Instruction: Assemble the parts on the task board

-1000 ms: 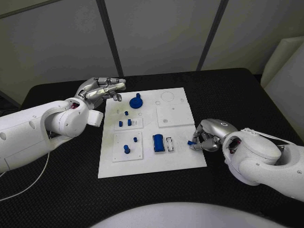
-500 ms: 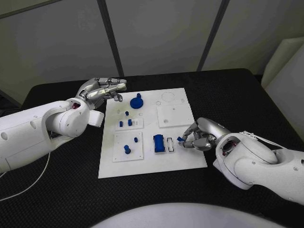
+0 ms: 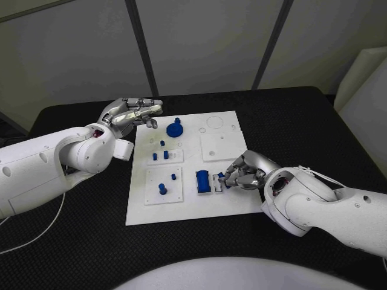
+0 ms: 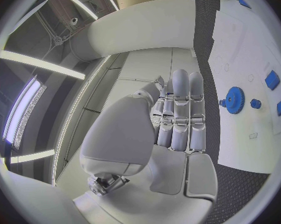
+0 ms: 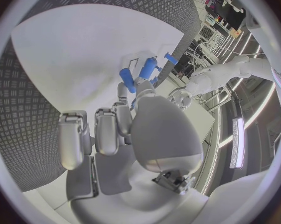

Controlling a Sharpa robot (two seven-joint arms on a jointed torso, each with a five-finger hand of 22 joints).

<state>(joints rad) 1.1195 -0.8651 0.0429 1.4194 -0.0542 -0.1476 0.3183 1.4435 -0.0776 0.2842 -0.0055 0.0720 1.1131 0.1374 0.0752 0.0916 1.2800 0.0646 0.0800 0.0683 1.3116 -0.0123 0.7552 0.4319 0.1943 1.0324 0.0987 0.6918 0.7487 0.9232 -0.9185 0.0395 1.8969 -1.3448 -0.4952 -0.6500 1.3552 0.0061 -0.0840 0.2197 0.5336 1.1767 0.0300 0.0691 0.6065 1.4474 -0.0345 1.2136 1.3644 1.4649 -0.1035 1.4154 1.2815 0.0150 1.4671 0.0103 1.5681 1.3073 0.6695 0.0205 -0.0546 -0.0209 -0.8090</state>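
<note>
Head view: right hand [image 3: 243, 173] pinches a small blue part [image 3: 219, 177] over the task board [image 3: 233, 202].

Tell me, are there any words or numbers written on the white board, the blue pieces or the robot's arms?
None can be read.
The task board bears only outlines and holes, no words.
The blue parts, such as the gear and the block, are plain.
The left hand and the right hand show no label or number.
</note>
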